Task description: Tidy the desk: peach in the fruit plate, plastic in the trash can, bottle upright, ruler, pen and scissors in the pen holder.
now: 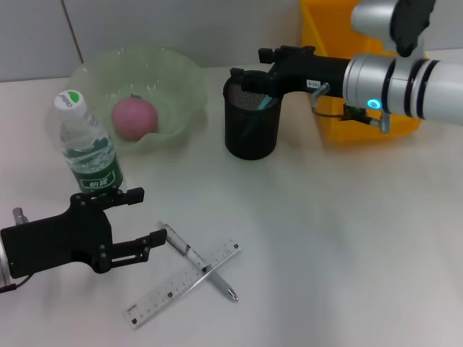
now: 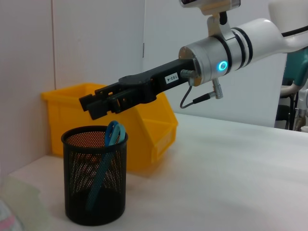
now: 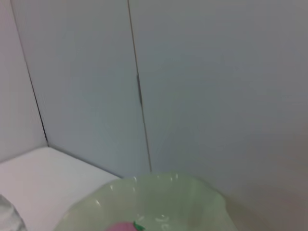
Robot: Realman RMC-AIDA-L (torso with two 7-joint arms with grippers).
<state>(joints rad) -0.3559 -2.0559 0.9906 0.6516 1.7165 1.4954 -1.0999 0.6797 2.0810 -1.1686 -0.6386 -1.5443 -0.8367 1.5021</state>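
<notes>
A pink peach lies in the pale green fruit plate. The clear bottle stands upright beside the plate. A black mesh pen holder holds the blue scissors, handles up. My right gripper hovers open just above the holder's rim, also seen in the left wrist view, with nothing between its fingers. The clear ruler and the pen lie crossed on the table near the front. My left gripper is open, just left of the pen's end. The plastic is out of view.
A yellow bin stands at the back right, behind my right arm, next to the pen holder. The right wrist view shows the wall and the plate's rim.
</notes>
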